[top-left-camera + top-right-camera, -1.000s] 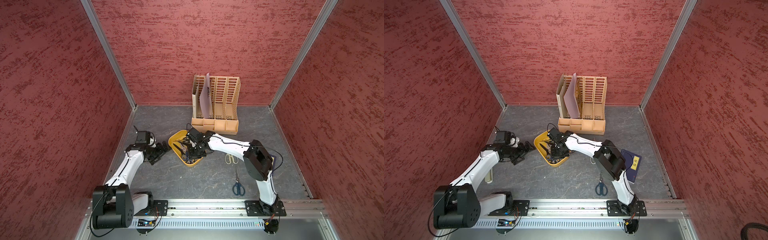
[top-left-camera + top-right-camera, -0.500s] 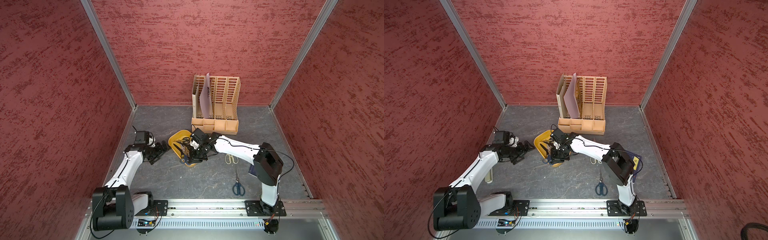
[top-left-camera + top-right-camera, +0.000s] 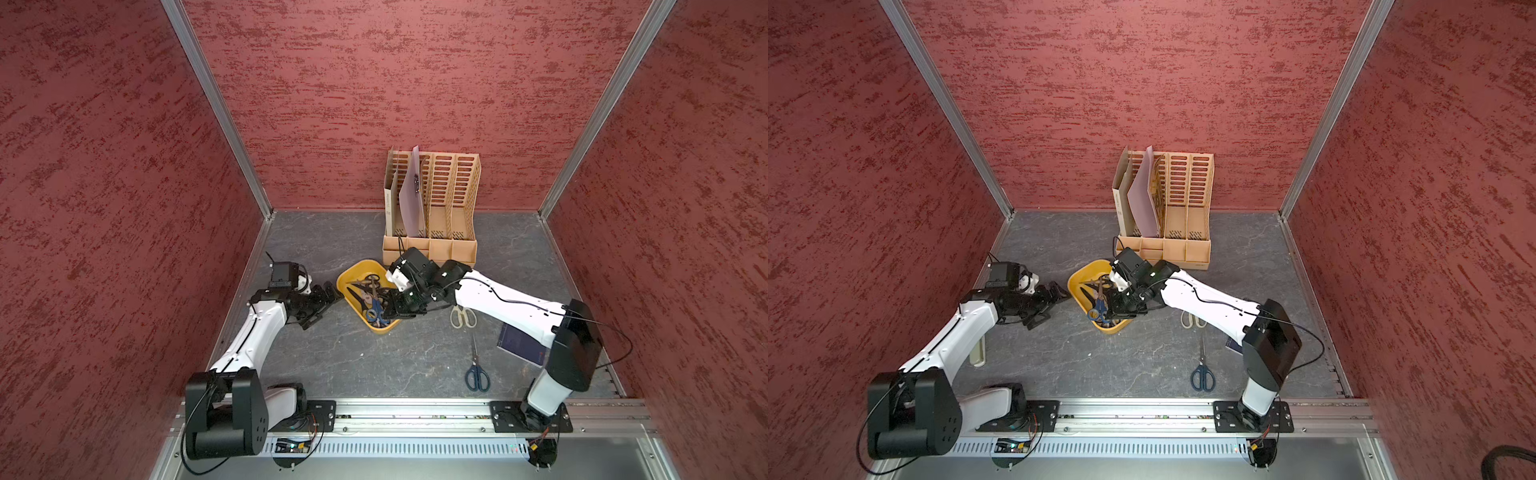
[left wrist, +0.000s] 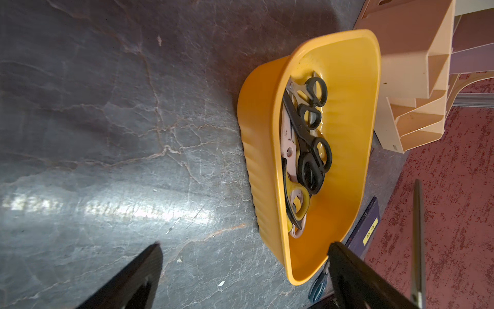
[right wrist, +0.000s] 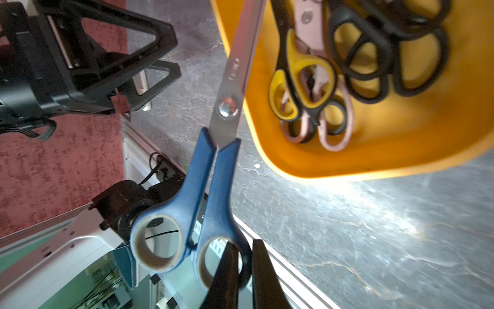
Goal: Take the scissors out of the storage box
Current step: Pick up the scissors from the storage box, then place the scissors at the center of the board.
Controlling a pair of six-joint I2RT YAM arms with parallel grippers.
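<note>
**Right fingers pinch blue scissors over the yellow box**

The right fingers are pressed nearly together on the rim of one handle ring of a pair of blue-handled scissors. Its shut blades cross the rim of the mustard-yellow storage box. Black-handled pairs, a yellow-and-black pair and pinkish shears lie inside the box. The left fingers are spread wide just left of the box, holding nothing. On the surface right of the box lie cream shears and, nearer, dark blue scissors.
</note>
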